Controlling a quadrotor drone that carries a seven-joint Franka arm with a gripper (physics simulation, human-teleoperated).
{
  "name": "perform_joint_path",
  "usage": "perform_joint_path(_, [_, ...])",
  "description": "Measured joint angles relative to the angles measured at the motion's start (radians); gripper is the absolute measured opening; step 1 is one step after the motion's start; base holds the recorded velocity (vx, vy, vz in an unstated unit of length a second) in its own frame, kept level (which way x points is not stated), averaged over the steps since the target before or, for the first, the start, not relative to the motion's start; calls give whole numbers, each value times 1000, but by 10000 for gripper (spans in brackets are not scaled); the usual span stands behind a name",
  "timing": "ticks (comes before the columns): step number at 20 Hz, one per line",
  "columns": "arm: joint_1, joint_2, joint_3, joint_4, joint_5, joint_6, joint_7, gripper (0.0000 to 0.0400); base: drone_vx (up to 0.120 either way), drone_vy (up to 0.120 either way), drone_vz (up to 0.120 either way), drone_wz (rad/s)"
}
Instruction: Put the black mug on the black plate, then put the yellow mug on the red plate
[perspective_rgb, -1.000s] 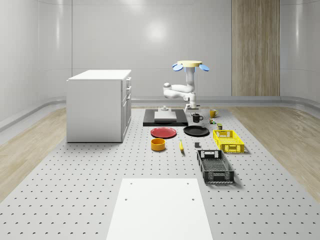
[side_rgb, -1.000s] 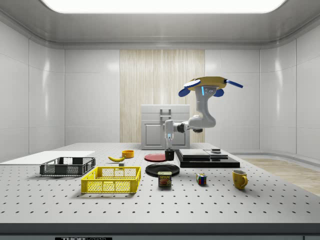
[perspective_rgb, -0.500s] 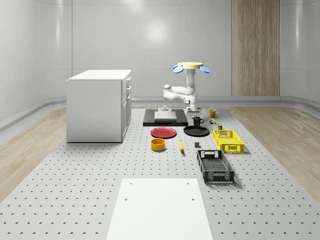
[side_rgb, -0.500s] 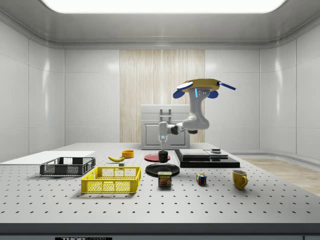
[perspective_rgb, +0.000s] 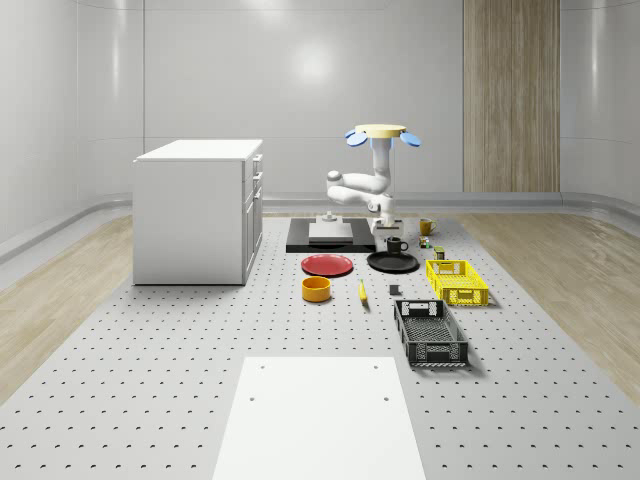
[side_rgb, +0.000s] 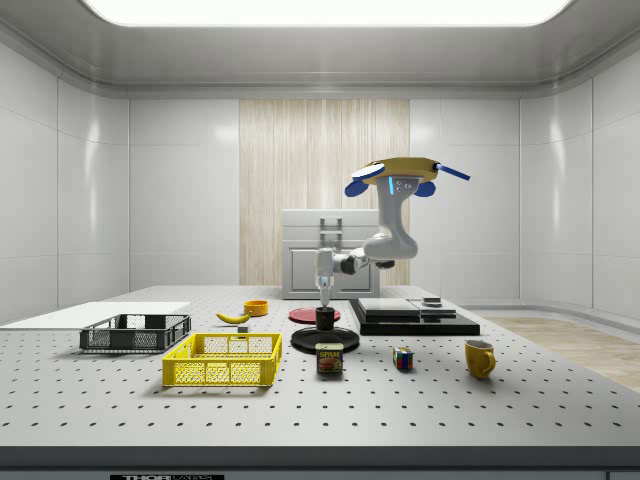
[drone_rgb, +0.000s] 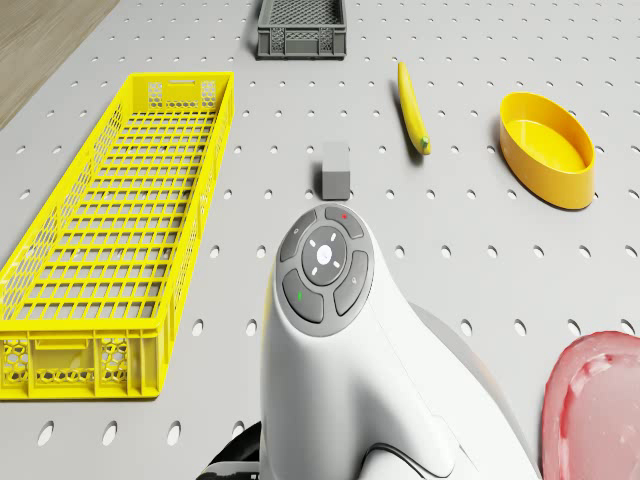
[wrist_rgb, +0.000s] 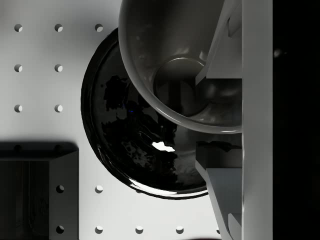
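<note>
Perforated table, drone hovering beside platform. Step 1 underway: gripper open around black mug's wall, mug set down on black plate. Next: lift gripper clear; yellow mug untouched.

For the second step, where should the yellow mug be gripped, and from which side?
Grip the yellow mug by its rim wall, coming straight down from above. It stands upright with the mouth open upward and bare table around it. Its handle sticks out sideways, so pinch the wall away from it.
</note>
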Motion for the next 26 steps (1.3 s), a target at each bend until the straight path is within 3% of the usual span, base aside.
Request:
perform_joint_path(13, [21, 1, -111, 41, -103, 47, -47, 110, 0, 0, 0, 0])
perform_joint_path(15, [21, 4, -123, 46, -115, 51, -50, 224, 0, 0, 0, 0])
perform_joint_path(18, [24, 7, -125, 47, -117, 49, -53, 317, 0, 0, 0, 0])
perform_joint_path(21, [33, 8, -101, 36, -96, 36, -56, 361, 0, 0, 0, 0])
perform_joint_path(26, [49, 9, -40, 14, -40, 8, -58, 389, 0, 0, 48, 0])
